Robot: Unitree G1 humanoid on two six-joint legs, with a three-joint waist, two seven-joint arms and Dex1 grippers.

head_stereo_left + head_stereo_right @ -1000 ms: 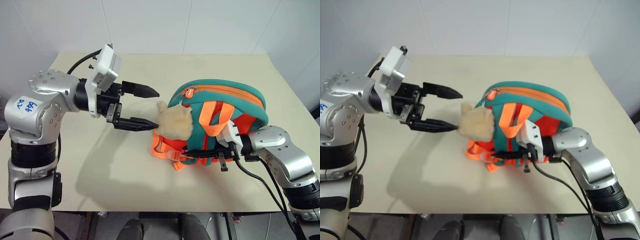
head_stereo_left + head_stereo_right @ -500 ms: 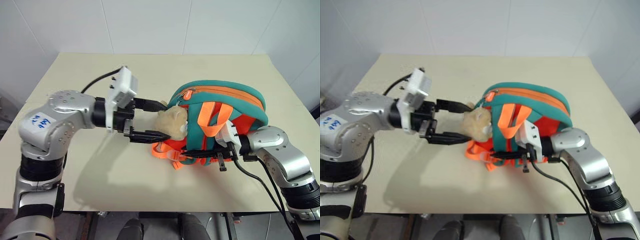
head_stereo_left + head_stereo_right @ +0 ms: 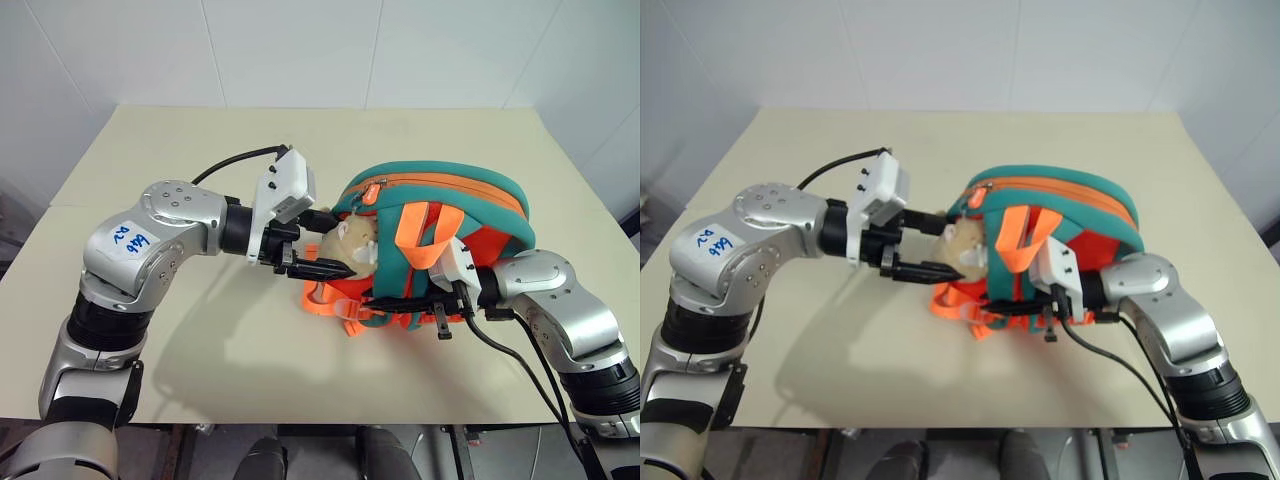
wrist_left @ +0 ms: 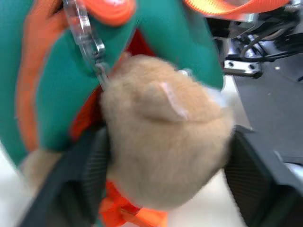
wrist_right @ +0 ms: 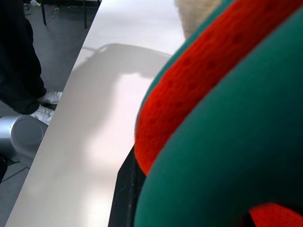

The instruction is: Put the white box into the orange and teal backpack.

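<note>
A small orange and teal fabric backpack [image 3: 440,235] is seen in matt, soft padded cloth with woven orange webbing straps [image 3: 412,228]. A tan plush toy [image 4: 161,151] is noted as fuzzy pile. An orange glossy plastic zip tag [image 4: 83,30] is observed. The beige table top [image 3: 200,360] appears smooth, matt.

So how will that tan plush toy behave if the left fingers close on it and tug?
The plush toy looks soft and fuzzy between the left gripper fingers, so it would probably squash rather than resist. It seems to hang from the orange and teal backpack, so a tug likely drags fabric along. Probably light, not fragile.
</note>
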